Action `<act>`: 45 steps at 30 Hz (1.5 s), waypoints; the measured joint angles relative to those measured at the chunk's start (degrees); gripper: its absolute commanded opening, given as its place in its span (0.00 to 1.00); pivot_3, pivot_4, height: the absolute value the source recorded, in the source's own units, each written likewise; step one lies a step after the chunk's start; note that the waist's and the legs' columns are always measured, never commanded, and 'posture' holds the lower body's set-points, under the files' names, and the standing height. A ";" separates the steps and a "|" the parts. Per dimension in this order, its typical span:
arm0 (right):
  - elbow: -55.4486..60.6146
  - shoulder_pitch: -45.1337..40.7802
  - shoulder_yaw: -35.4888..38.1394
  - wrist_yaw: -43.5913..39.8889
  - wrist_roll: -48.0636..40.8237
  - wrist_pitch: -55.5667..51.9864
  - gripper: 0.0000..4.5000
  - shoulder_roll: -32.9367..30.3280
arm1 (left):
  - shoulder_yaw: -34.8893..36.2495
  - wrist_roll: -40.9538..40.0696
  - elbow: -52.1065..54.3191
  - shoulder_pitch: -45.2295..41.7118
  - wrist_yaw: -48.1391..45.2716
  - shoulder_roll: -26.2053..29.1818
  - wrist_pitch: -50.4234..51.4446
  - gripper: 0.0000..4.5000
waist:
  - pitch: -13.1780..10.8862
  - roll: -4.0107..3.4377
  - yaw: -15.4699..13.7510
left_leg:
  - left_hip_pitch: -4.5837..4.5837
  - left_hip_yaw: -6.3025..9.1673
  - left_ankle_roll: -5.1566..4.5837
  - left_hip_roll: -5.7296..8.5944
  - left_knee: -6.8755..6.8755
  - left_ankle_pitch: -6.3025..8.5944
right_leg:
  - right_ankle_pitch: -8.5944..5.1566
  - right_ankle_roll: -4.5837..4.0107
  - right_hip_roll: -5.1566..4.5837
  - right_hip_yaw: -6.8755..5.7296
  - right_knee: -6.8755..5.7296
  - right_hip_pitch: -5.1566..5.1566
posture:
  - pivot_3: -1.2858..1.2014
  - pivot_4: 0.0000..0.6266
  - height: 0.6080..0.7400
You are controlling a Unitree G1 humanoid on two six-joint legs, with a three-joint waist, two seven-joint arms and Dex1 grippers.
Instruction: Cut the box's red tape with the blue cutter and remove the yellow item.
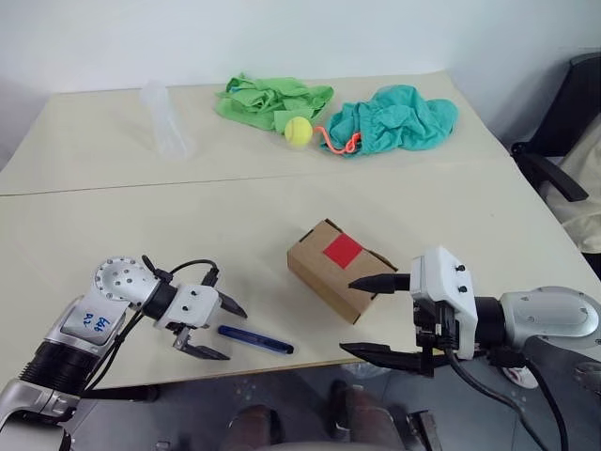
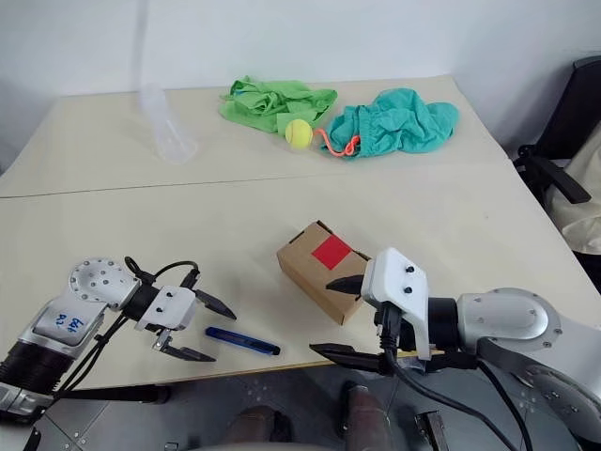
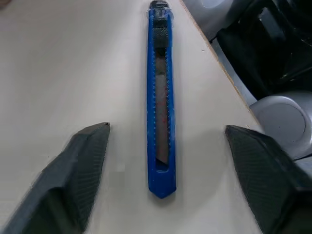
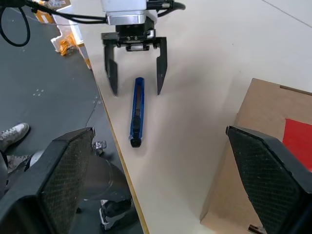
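Observation:
The brown box (image 1: 319, 272) lies closed near the table's middle front, with the red tape (image 1: 343, 250) square on its top. The blue cutter (image 1: 255, 339) lies flat by the front edge, left of the box. My left gripper (image 1: 234, 334) is open and low over the table, its fingers (image 3: 87, 156) either side of the cutter's near end (image 3: 161, 97) without touching it. My right gripper (image 1: 350, 316) hangs open just in front of the box's right corner, with nothing between its fingers. The yellow item is in plain view.
At the back lie a green cloth (image 1: 272, 99), a teal cloth (image 1: 404, 117), a tennis ball (image 1: 299, 131) with an orange cord (image 1: 338, 141), and a clear plastic cup (image 1: 164, 117). A black chair (image 1: 563, 141) stands right of the table. The table edge (image 4: 117, 156) runs close beside the cutter.

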State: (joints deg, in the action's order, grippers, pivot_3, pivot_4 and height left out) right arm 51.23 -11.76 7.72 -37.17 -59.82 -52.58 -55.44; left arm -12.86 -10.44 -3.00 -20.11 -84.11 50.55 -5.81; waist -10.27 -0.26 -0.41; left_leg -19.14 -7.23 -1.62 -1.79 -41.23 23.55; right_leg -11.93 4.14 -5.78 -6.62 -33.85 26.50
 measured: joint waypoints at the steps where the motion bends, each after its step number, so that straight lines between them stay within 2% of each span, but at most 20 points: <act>1: 0.00 0.00 0.01 0.22 -0.08 0.00 1.00 -0.15 | -0.03 0.16 0.00 -0.13 0.08 0.00 0.00 0.64 | 0.00 0.00 0.06 | -0.01 0.00 0.00 0.00 0.02 0.00 | 0.00 0.00 0.01 -0.01 -0.01 0.00 | 0.52 0.24 1.00; 6: 0.00 0.00 0.03 0.63 -0.96 0.01 1.00 -0.76 | -0.16 1.08 -0.01 -0.54 0.94 -0.53 -0.67 0.64 | 0.07 -0.10 0.30 | -0.01 -0.01 -0.03 0.02 0.04 0.01 | 0.02 0.03 0.02 0.01 0.00 -0.02 | 0.52 0.24 1.00; 10: 0.00 -0.01 0.03 0.94 -1.25 0.02 1.00 -1.56 | -0.14 1.09 0.75 0.37 1.57 -0.58 -0.05 0.46 | 0.17 -0.23 0.15 | 0.00 -0.01 -0.05 0.03 0.04 0.02 | 0.02 0.03 -0.02 0.01 0.05 -0.04 | 0.52 0.24 1.00; 19: -0.20 -0.23 0.03 1.25 -1.79 0.07 1.00 -2.13 | -0.43 2.15 2.55 0.99 2.24 -0.41 0.39 0.46 | 0.25 -0.34 -0.09 | 0.02 -0.01 -0.05 0.04 0.04 0.03 | 0.01 0.03 -0.04 0.04 0.08 -0.04 | 0.52 0.24 1.00; 20: -0.23 -0.25 0.03 1.25 -1.79 0.08 1.00 -2.16 | -0.43 2.20 2.73 1.09 2.35 -0.40 0.52 0.37 | 0.25 -0.34 -0.13 | 0.02 -0.01 -0.05 0.04 0.04 0.03 | 0.01 0.03 -0.04 0.04 0.08 -0.04 | 0.52 0.24 1.00; 23: -0.43 -0.24 0.03 1.24 -1.76 0.12 1.00 -2.26 | -0.51 2.50 3.38 1.63 2.72 -0.37 0.71 0.22 | 0.34 -0.48 -0.47 | 0.03 -0.01 -0.07 0.07 0.03 0.03 | 0.02 0.03 -0.06 0.05 0.09 -0.05 | 0.52 0.24 1.00; 36: -1.68 -0.51 0.02 0.19 -0.42 1.28 1.00 -2.54 | -0.71 4.43 5.54 2.20 6.34 -1.35 1.89 0.22 | 0.61 -0.88 -1.16 | 0.05 0.04 -0.29 0.31 0.01 -0.02 | 0.06 0.11 -0.41 0.02 0.09 -0.14 | 0.52 0.24 1.00; 37: -1.70 -0.80 0.01 0.12 -0.39 1.28 1.00 -2.58 | -0.71 4.58 5.64 2.20 6.78 -1.54 2.05 0.13 | 0.64 -0.92 -1.16 | 0.05 0.06 -0.35 0.36 0.01 -0.02 | 0.07 0.13 -0.48 0.01 0.09 -0.16 | 0.52 0.24 1.00; 38: -1.77 -1.46 -0.05 -0.04 -0.36 1.30 1.00 -2.60 | -0.71 4.81 5.72 2.22 7.21 -1.78 2.10 0.10 | 0.65 -0.95 -1.16 | 0.05 0.07 -0.41 0.43 0.01 -0.04 | 0.10 0.18 -0.56 0.01 0.09 -0.16 | 0.52 0.24 1.00; 45: -3.97 -10.62 -3.96 -2.18 1.47 0.93 1.00 -3.12 | -0.10 5.90 8.18 3.38 11.27 -1.86 4.61 0.09 | 0.66 -0.94 -1.01 | 0.03 0.16 -0.79 0.66 0.01 -0.10 | 0.15 0.19 -0.91 0.16 0.13 -0.20 | 0.52 0.24 1.00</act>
State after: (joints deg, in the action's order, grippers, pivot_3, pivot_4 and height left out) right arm 47.26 -22.38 3.76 -39.35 -58.36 -51.66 -58.56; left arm -12.96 -4.54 5.19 -16.72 -72.84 48.69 -1.20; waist -9.61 -1.21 -1.42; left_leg -19.11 -7.07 -2.41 -1.12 -41.22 23.45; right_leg -11.78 4.33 -6.70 -6.45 -33.72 26.30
